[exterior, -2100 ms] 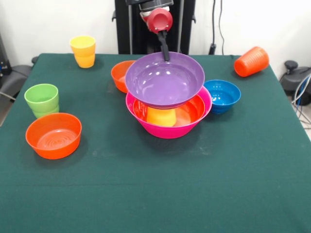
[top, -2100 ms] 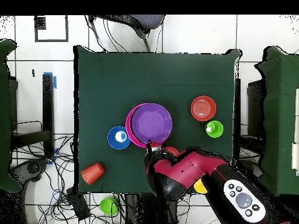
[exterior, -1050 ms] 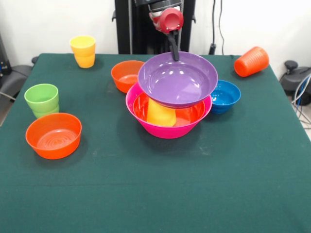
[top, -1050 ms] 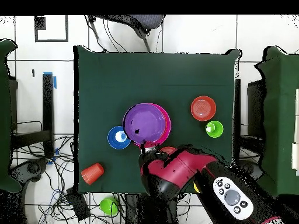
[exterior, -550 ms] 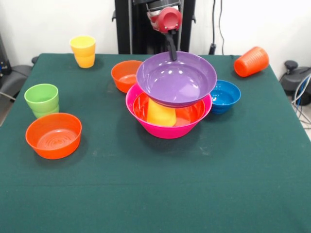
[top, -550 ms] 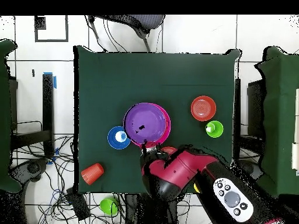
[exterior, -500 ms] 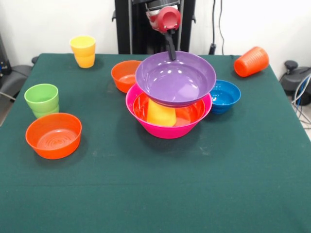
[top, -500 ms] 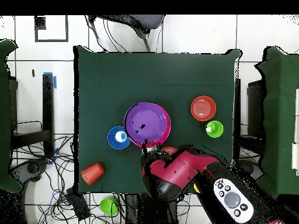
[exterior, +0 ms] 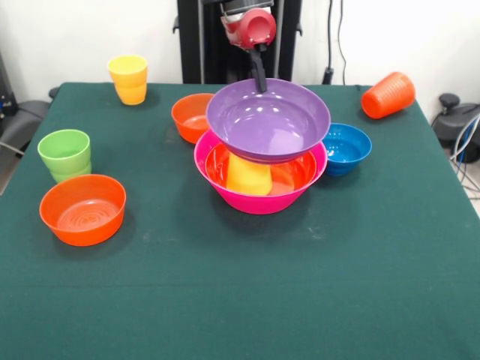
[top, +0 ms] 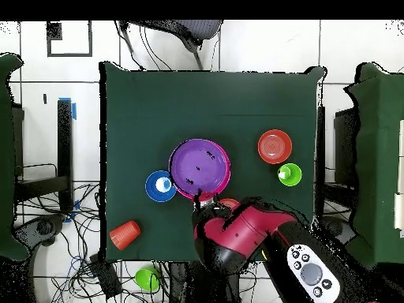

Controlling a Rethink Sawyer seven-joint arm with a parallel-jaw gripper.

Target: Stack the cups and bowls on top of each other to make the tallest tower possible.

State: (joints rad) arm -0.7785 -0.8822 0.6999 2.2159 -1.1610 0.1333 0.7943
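My gripper (exterior: pixel 259 81) is shut on the far rim of the large purple bowl (exterior: pixel 268 120), holding it level over the tower. The tower's base is the largest pink bowl (exterior: pixel 259 202), which holds a large orange bowl (exterior: pixel 289 176) and a yellow cup (exterior: pixel 248 176). The purple bowl hides the cup's top, so I cannot tell whether they touch. In the overhead view the purple bowl (top: pixel 200 166) covers most of the pink bowl (top: pixel 229 177), and the gripper (top: pixel 199 200) sits at its near edge.
Around the tower lie a small orange bowl (exterior: pixel 189 116), a small blue bowl (exterior: pixel 346 148), an orange cup (exterior: pixel 388 95) on its side, a yellow cup (exterior: pixel 129 79), a green cup (exterior: pixel 65 154) and another small orange bowl (exterior: pixel 82 209).
The gripper and purple bowl swung right in the front view, then drifted back left, more centred over the pink bowl. Nothing else moved.
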